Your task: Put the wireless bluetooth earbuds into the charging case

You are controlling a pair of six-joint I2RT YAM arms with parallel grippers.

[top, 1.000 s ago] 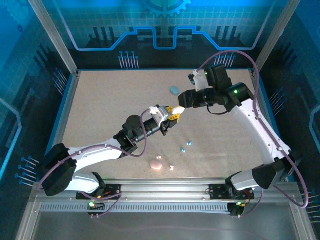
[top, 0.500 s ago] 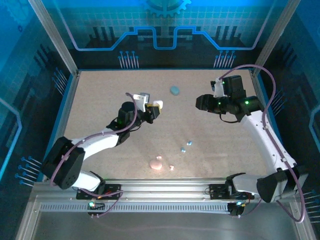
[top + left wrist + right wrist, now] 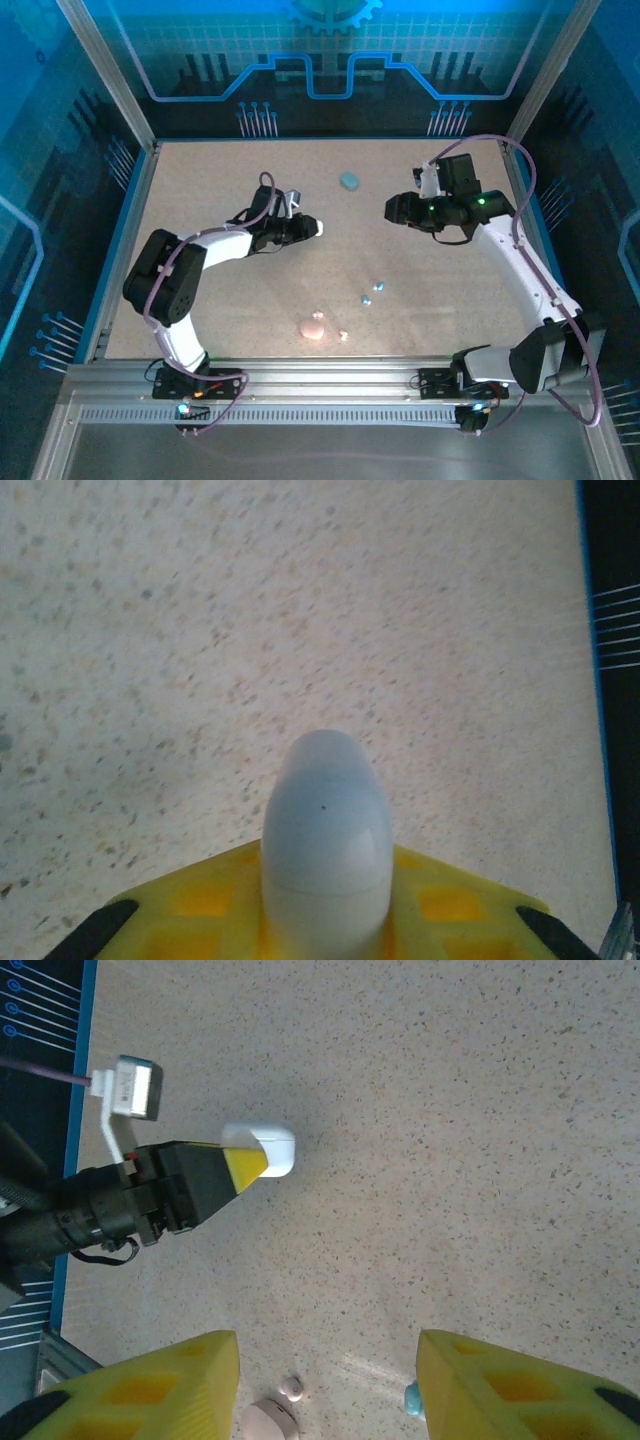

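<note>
left jaws: clenched on white case [image 3: 325, 830], rounded end sticking out ahead, probably for carrying | right jaws: released, empty, pale earbud [image 3: 291, 1388] on surface [image 3: 450, 1160] between them

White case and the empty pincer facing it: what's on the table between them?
Nothing: the top view shows bare speckled table between the white case, held in the left pincer, and the right pincer.

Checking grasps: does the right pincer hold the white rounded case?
No: the left pincer grips the white rounded plastic case; the right pincer stands open, empty.
</note>
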